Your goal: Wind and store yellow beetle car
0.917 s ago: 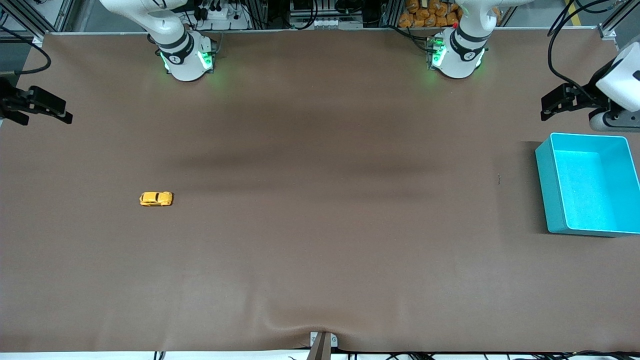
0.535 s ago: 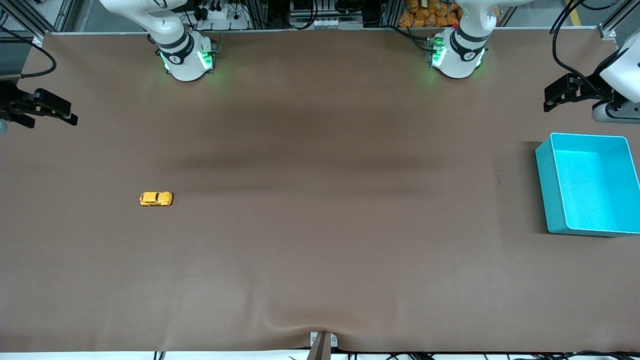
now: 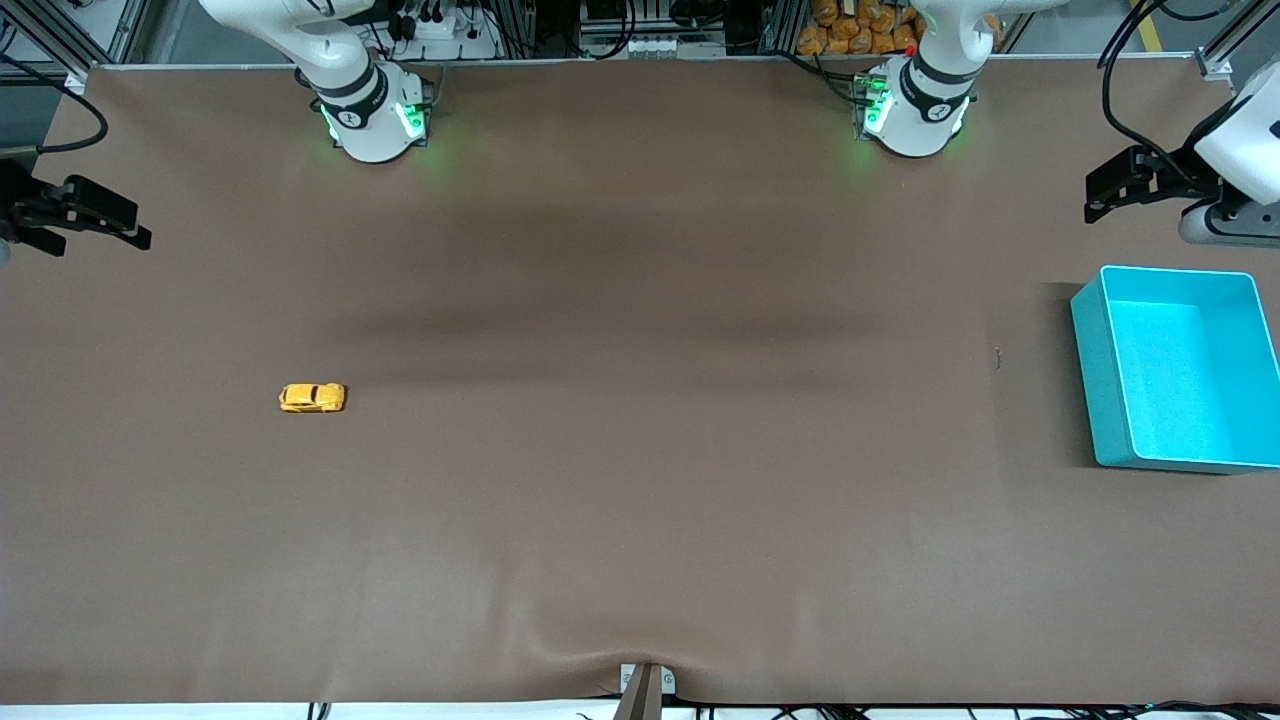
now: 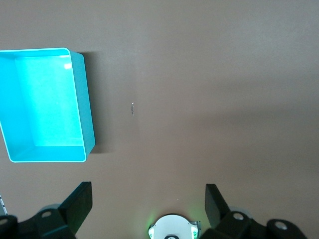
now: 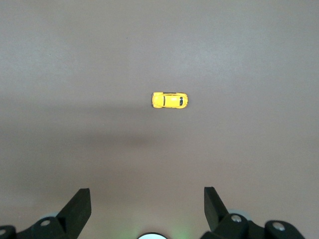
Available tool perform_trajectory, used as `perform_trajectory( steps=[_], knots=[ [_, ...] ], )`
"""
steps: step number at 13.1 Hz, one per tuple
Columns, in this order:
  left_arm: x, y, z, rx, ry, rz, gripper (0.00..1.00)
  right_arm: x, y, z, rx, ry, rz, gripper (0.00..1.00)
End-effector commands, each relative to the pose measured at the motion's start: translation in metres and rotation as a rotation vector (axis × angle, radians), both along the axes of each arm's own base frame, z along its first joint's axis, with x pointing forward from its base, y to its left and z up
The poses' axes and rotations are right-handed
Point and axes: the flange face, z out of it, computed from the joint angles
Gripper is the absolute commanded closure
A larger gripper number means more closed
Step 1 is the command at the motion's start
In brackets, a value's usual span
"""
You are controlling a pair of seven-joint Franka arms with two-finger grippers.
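The yellow beetle car (image 3: 312, 397) stands on the brown table toward the right arm's end; it also shows in the right wrist view (image 5: 170, 100). My right gripper (image 3: 138, 225) is open and empty, up in the air over the table's edge at that end, well apart from the car. In its own view the right gripper (image 5: 147, 199) has nothing between its fingers. My left gripper (image 3: 1096, 198) is open and empty, in the air over the table near the teal bin (image 3: 1090, 380). In its own view the left gripper (image 4: 147, 196) is wide open.
The teal bin is empty and stands at the left arm's end of the table; it also shows in the left wrist view (image 4: 85, 114). A tiny dark speck (image 3: 997, 357) lies on the table beside it. The arms' bases (image 3: 372, 115) (image 3: 915, 105) stand along the table's back edge.
The left gripper has lifted a little away from the bin. The right gripper has barely moved. The car has not moved.
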Motion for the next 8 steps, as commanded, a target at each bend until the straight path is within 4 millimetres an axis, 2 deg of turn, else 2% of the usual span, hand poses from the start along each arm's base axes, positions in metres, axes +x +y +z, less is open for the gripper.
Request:
perform_trajectory(
  steps=[1,8],
  knots=[
    [-0.0045,0.0036,0.0065,-0.016,0.003,-0.001,0.0,-0.008,0.0009,0.0046,0.022,-0.016,0.013,0.0],
    [-0.0031,-0.0005,0.0047,-0.016,0.002,-0.003,0.0,-0.0028,0.0065,-0.0045,0.021,-0.007,0.044,0.0]
  ],
)
